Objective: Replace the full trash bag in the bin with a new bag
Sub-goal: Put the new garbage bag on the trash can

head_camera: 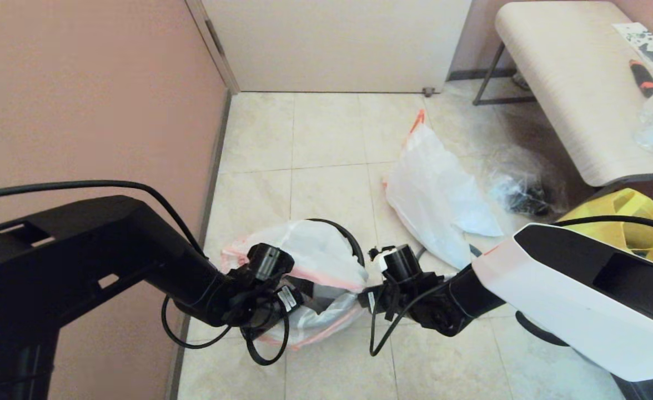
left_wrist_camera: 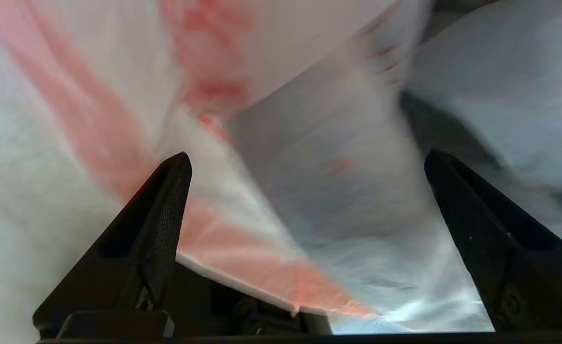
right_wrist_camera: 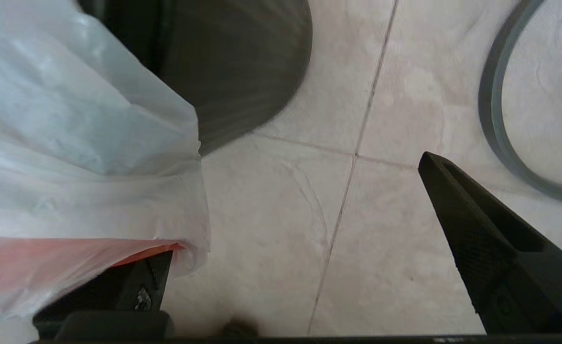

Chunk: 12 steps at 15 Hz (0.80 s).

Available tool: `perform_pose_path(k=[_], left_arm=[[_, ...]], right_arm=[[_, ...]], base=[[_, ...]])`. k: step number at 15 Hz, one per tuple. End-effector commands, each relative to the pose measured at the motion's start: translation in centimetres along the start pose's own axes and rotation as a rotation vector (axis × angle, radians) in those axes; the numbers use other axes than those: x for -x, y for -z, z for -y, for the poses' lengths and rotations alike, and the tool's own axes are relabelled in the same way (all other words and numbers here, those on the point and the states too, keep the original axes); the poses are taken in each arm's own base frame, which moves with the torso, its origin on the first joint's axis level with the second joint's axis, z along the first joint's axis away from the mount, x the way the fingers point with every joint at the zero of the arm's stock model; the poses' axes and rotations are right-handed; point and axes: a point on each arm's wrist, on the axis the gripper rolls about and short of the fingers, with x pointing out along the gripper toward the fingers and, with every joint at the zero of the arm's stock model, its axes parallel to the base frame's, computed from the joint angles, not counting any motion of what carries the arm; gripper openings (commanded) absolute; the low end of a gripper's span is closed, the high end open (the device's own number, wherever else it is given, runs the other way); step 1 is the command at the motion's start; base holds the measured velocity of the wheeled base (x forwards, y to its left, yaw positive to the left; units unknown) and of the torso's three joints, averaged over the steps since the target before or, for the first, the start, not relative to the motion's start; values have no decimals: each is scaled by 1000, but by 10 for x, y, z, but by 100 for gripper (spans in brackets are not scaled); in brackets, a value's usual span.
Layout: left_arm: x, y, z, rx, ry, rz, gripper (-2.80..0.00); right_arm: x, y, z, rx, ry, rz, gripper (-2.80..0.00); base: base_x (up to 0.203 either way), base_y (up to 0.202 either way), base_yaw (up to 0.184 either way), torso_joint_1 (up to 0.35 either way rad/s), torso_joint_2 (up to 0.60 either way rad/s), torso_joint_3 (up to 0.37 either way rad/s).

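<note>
The black bin [head_camera: 351, 238] stands on the tiled floor between my two arms. The new bag [head_camera: 315, 250], thin white film with pinkish-orange edges, is draped over its mouth and bulges up. My left gripper [left_wrist_camera: 307, 157] is open at the bin's left side, and the new bag's film [left_wrist_camera: 319, 191] fills the space between its fingers. My right gripper [right_wrist_camera: 295, 205] is open at the bin's right side, over bare tile. The bag's edge [right_wrist_camera: 118, 205] lies over one of its fingers, next to the bin's dark wall [right_wrist_camera: 233, 62]. The full trash bag [head_camera: 437, 205] lies on the floor right of the bin.
A grey ring [right_wrist_camera: 493, 119] lies flat on the tiles by my right gripper. A clear film bag with dark items [head_camera: 521, 191] and a yellow bag [head_camera: 632, 216] sit at the right under a light bench [head_camera: 571, 83]. A pink wall [head_camera: 82, 83] runs along the left.
</note>
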Motion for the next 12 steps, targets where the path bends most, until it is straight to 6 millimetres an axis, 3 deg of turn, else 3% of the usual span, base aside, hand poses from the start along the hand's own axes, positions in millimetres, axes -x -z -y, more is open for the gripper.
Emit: perform_pose_path(k=[1,4,7,8,12], left_arm=[[-13,-1,3,24,-30,-15,0],[-35,-8,9,37,-53,-18,0],[-38,-19,16,51,-28,9,0],[-37,-22,18,54,-21,17,-280],[-24,-44,18,103,38,89,-280]], right_arm=[[-1,0,0,-5,0,10,0],[-1,-2,4,-11,5,12,0],[-1,-2,7,-14,8,9,0],[0,-2,6,-13,8,10,0],[17,-5,4,-11,-6,12,0]], base=[[0,0,0,0,0,0],[0,0,0,0,0,0],[0,0,0,0,0,0],[0,0,0,0,0,0],[0,0,0,0,0,0]])
